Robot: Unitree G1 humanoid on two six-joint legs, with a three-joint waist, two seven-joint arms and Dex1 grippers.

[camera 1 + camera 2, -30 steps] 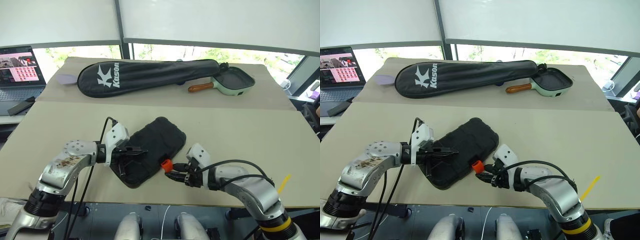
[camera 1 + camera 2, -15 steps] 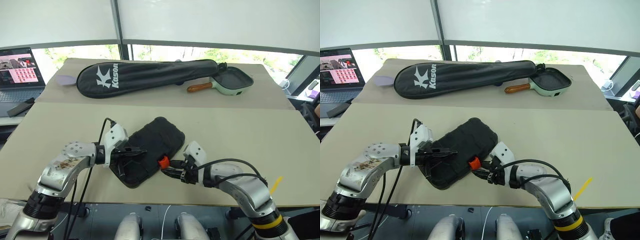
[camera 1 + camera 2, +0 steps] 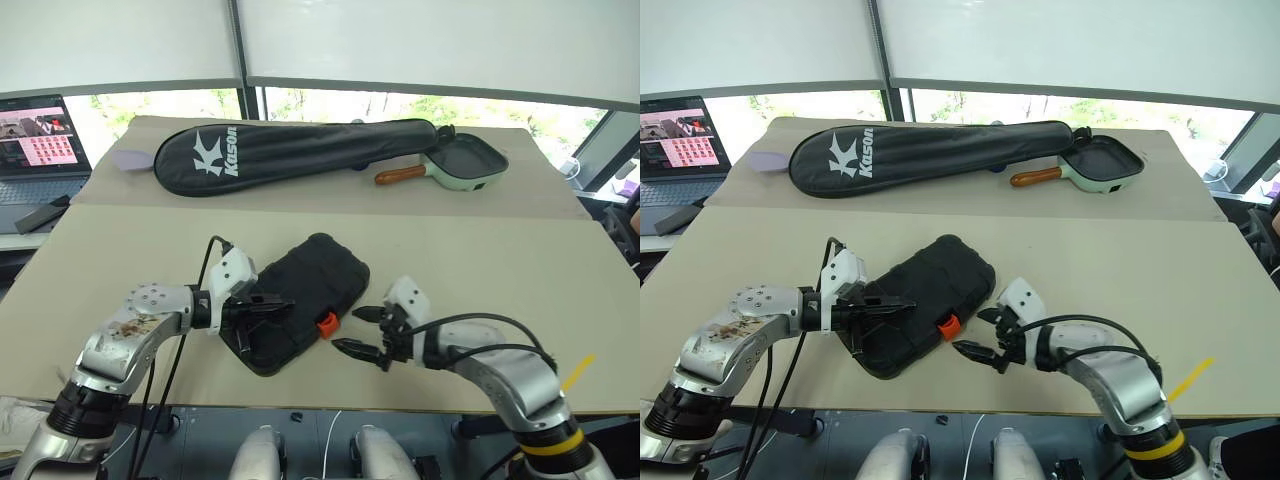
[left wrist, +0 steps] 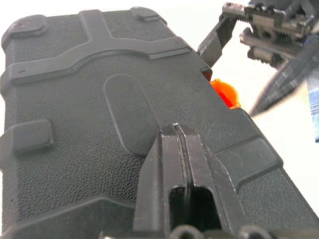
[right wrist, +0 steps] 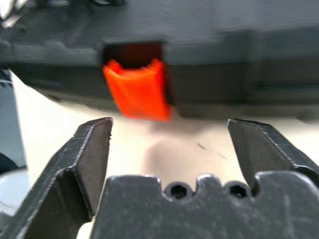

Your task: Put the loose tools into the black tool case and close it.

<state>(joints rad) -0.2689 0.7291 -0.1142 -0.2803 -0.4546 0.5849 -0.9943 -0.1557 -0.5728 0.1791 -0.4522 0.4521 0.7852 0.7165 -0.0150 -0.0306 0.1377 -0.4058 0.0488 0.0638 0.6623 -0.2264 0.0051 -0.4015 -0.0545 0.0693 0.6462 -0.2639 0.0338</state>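
Observation:
The black tool case [image 3: 312,285] lies shut on the beige table, its orange latch [image 3: 325,323] on the near side. My left gripper [image 3: 283,303] is shut with nothing in it, its fingertips [image 4: 175,131] resting on the lid's textured top. My right gripper [image 3: 356,331] stands open just to the right of the latch, apart from it. In the right wrist view the latch [image 5: 137,89] sits beyond the spread fingers [image 5: 92,144], off toward one of them. The loose tools are out of view.
A long black Kason racket bag [image 3: 300,150] and a green pan with a wooden handle [image 3: 465,160] lie at the back of the table. A laptop [image 3: 40,135] stands at the far left. The table's front edge [image 3: 330,405] runs just below both grippers.
My right gripper has opened wide and drawn back to the right, off the orange latch. The left gripper and the case have stayed put.

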